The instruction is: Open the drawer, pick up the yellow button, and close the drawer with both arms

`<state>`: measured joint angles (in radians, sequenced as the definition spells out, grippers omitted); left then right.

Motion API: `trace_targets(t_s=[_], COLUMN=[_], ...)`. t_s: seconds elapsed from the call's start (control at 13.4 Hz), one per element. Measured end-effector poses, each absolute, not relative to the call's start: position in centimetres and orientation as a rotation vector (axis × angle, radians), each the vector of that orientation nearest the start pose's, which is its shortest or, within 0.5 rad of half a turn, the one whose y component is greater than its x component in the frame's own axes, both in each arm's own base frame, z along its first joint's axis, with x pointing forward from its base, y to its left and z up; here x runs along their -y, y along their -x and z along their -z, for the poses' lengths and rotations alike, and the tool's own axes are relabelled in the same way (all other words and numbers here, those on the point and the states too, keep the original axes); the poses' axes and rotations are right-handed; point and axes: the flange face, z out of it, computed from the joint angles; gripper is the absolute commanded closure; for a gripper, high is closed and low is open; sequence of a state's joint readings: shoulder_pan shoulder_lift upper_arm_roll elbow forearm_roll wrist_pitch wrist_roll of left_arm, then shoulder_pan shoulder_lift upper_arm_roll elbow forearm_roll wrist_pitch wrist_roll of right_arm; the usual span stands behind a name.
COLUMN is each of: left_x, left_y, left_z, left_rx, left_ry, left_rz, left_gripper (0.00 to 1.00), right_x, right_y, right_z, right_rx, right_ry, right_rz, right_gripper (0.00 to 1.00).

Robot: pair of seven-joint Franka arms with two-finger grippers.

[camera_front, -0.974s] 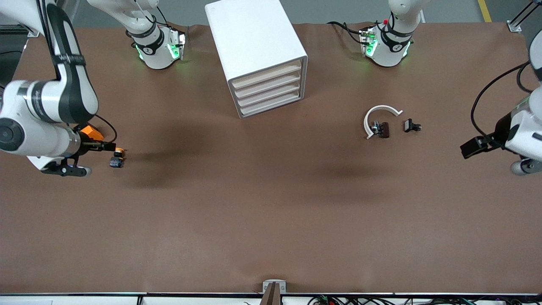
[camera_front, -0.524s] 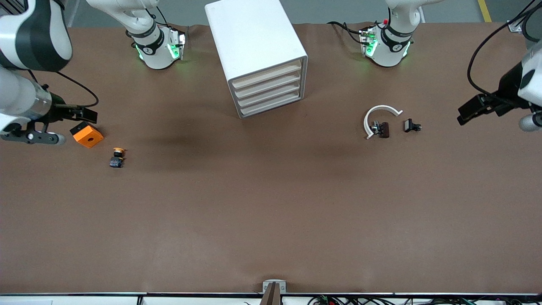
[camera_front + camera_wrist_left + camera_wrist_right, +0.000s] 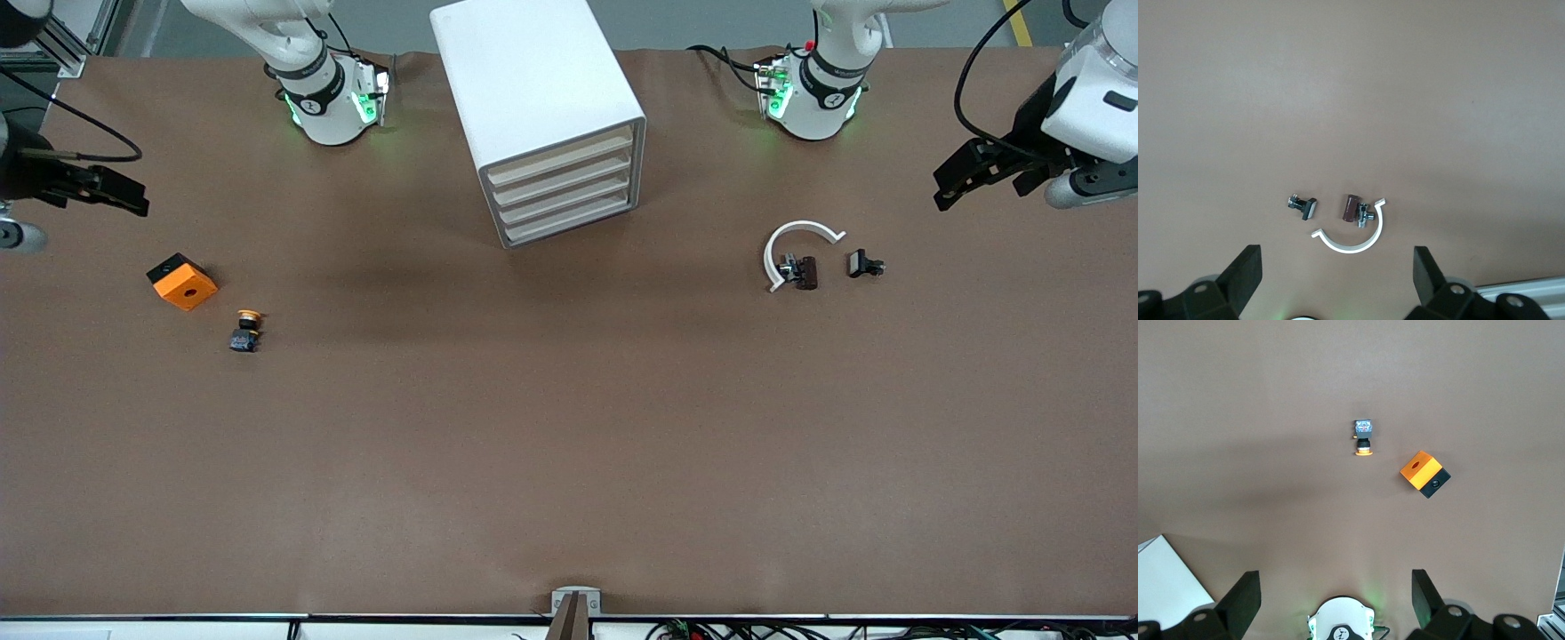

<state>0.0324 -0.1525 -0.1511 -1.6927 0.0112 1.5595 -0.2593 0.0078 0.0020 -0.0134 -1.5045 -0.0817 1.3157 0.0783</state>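
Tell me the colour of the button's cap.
Orange-yellow, on a dark body: the button shows best in the right wrist view, lying on the table beside the orange block.

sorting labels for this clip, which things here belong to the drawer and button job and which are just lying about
Job:
- cabinet, drawers all shut
- button on the table
- left tool, right tool, both open, empty

Lying about:
- orange block
- white arc
- two small dark clips
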Motion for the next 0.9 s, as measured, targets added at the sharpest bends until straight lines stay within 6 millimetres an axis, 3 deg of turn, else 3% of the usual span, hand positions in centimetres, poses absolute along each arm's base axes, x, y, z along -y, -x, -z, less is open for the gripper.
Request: trace_targets(t_s=[0.22, 0.52, 0.9], left_x=[4.4, 4.3, 4.3], left_y=[-49.8, -49.8, -49.8], left_z=[-64.9, -64.7, -63.6], left_rx=[0.132, 0.119, 0.117], left_ry=[3.111, 3.112, 3.11], left_rz=[0.044, 0.042, 0.01], left_gripper=[0.0, 0.0, 0.0], right_x=[1.8, 4.3, 3.9], right_y=[-52.6, -52.3, -49.9], right_z=[-65.2, -65.9, -65.3], right_rx=[-0.157, -0.122, -0.109], right_ry=[3.165, 3.124, 3.128], right_rz=[-0.254, -0.222, -0.086], right_gripper=[0.0, 0.0, 0.0])
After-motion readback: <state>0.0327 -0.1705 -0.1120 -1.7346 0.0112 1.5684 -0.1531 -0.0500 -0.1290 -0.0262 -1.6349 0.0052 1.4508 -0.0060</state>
